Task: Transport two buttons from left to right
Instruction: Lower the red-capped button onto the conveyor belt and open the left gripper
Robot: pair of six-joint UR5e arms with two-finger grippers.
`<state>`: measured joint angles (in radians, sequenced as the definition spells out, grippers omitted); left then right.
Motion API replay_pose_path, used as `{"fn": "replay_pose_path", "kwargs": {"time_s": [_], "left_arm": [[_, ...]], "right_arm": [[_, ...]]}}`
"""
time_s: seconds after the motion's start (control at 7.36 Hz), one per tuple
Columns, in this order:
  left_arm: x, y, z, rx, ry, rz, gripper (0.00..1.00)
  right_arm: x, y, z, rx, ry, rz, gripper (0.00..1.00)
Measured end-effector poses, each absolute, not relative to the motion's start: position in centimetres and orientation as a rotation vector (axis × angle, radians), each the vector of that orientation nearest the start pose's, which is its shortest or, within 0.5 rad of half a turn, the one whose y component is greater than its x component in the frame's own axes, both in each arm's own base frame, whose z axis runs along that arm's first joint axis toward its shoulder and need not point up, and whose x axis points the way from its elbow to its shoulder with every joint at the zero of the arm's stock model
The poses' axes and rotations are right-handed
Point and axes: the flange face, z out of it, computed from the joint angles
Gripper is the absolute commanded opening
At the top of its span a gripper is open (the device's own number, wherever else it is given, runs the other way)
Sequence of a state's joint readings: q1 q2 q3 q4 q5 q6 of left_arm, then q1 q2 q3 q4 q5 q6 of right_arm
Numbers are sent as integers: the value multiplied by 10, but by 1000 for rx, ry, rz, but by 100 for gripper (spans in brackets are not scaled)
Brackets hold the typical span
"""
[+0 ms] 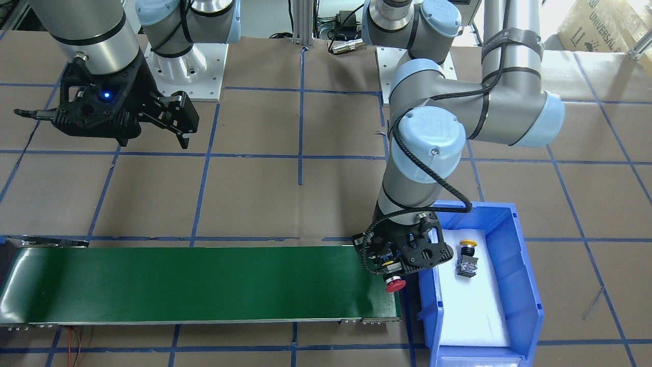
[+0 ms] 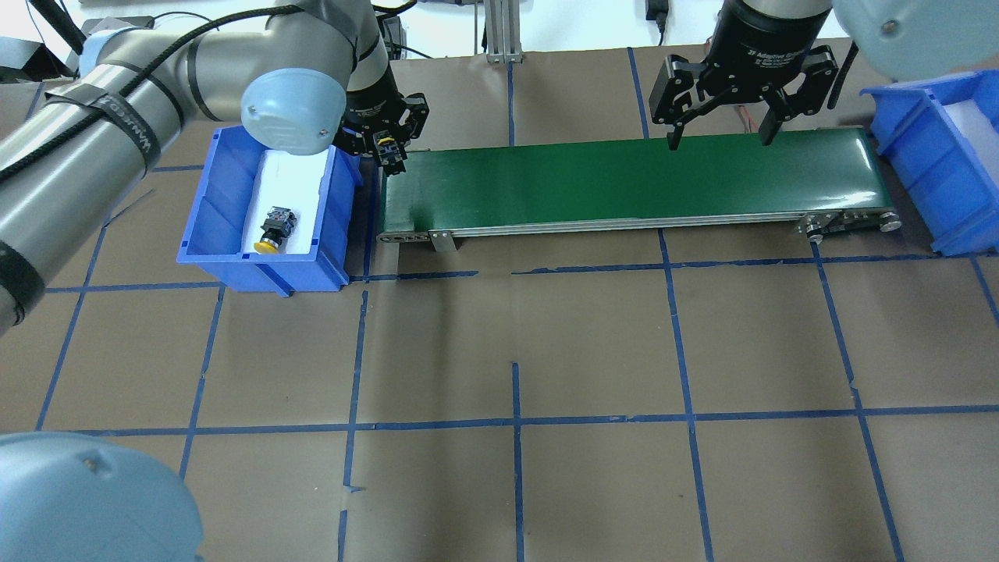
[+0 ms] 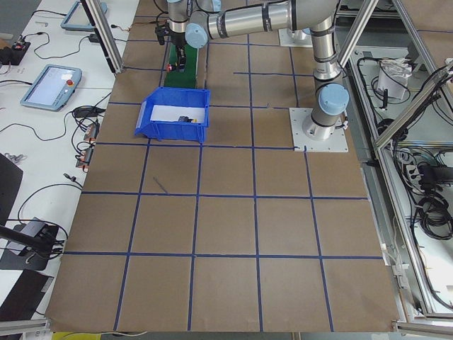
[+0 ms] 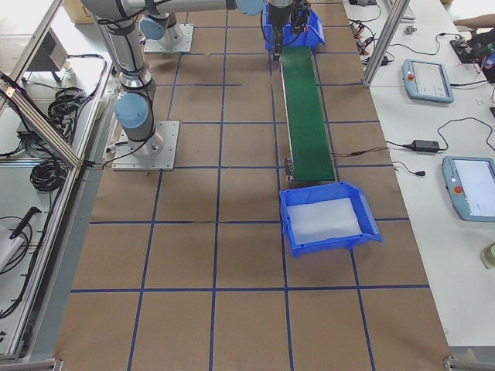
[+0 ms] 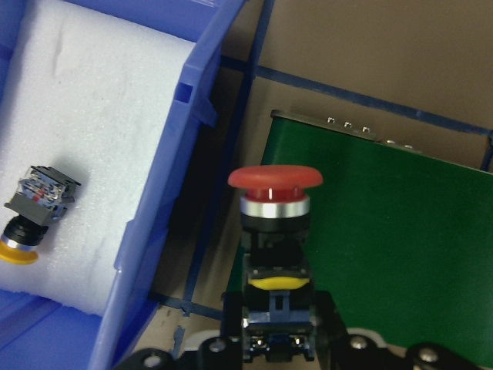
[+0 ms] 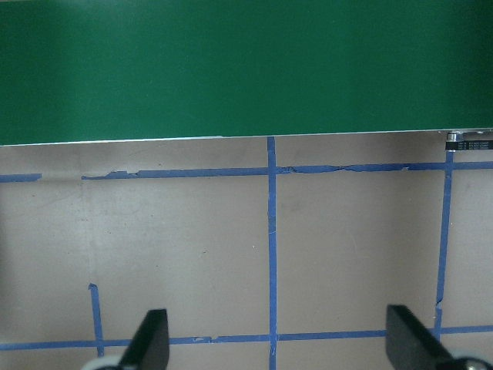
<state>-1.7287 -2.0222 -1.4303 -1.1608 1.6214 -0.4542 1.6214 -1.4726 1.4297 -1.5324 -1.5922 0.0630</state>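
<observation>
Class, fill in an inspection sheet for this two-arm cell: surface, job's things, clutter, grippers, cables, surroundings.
Surface: table covered in brown paper with a blue tape grid; green conveyor belt runs between the left bin and the right bin.
Job's things: red button held at the belt's end next to the left bin; yellow button lying on white foam in that bin.
Clutter: thin dark strip on the paper beside the left bin; cannot tell what it is.
Grippers: left gripper shut on the red button; right gripper open, above the brown paper beside the belt.
Cables: black cable along the left arm; thin wires by the conveyor.
Surroundings: teach pendants on a side bench.
</observation>
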Motion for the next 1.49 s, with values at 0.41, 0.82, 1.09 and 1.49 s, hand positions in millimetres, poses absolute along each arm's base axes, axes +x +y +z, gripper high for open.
{"fn": "replay_pose_path", "kwargs": {"time_s": [0.41,0.82,1.09,1.49], "left_arm": [[-266,-649,293,-479,3083,-205,94],[-266,-648,299,-478,3085,-229,100],[-242,-653,318,-435,3059,-266,100],[-137,-661,350,-182,3021,-241,100]], "right_arm": [[158,-526,503,20,3163,-9,100],[158,-526,503,19,3163,-9,100],[158,-526,503,19,3163,-9,100],[158,-526,503,20,3163,-9,100]]}}
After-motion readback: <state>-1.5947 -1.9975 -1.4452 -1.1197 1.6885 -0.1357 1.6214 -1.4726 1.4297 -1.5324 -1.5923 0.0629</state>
